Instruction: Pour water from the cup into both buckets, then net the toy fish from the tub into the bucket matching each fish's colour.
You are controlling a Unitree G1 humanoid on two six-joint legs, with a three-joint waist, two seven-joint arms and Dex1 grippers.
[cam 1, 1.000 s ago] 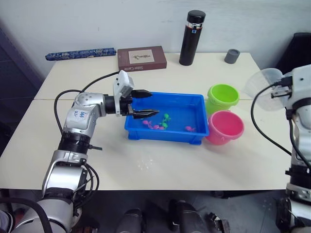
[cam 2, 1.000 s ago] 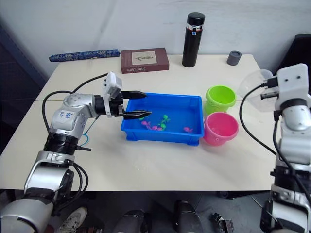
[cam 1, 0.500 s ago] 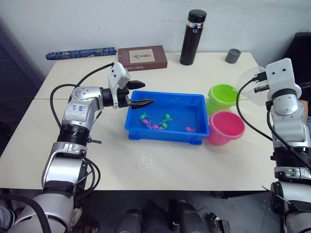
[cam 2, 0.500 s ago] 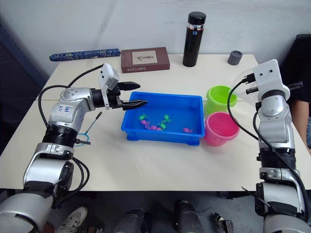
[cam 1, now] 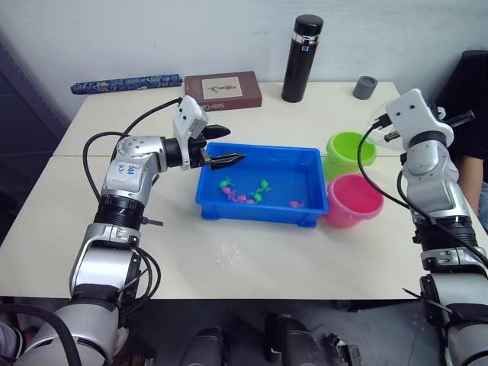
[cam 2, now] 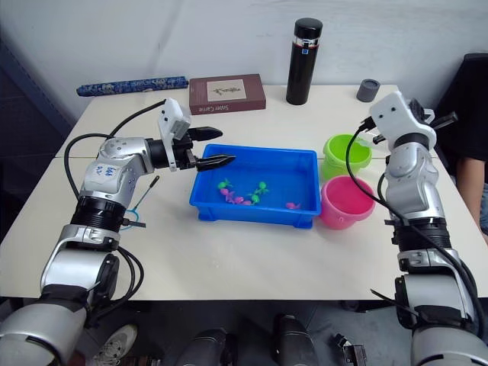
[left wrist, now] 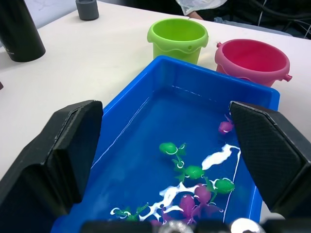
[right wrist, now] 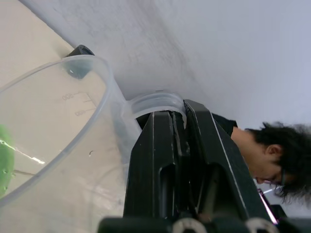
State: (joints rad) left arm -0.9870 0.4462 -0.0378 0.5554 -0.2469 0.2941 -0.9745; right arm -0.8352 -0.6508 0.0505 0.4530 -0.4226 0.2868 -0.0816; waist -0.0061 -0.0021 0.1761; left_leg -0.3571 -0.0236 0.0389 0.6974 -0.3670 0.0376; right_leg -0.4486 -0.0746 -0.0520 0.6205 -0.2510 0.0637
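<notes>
The right hand [right wrist: 177,145] is clamped on the handle of the cup [right wrist: 53,126], with both black fingers pressed tight against the clear plastic loop. The cup hangs tipped on its side over the far right of the surface [cam 1: 305,252], its mouth beside the lime green bucket [cam 1: 350,152]. Whether water remains in it cannot be told.

Handling, cup: the thin clear wall is judged light and somewhat flexible, and slippery where wet. The handle is the correct hold. It is the stiffest part and it keeps the spout free. A hold on the rim would likely deform the wall.

The pink bucket [cam 1: 353,200] stands just beside the green one, touching the right end of the tub [cam 1: 210,206]. Both buckets are judged light and easy to topple, so contact from the cup rim should be avoided.

The left hand [cam 1: 221,156] hovers over the left end of the tub with its fingers [left wrist: 63,150] spread wide, holding nothing. Green and pink toy fish [left wrist: 194,172] lie in shallow water near the middle of the tub. They are judged tiny, light and slick, and poorly suited to a direct pinch.

The net [cam 2: 141,204] lies on the surface left of the tub, partly behind the left arm. Its thin dark stick is the place to hold, well back from the hoop. The stick is judged narrow and liable to roll or twist between the fingers.
</notes>
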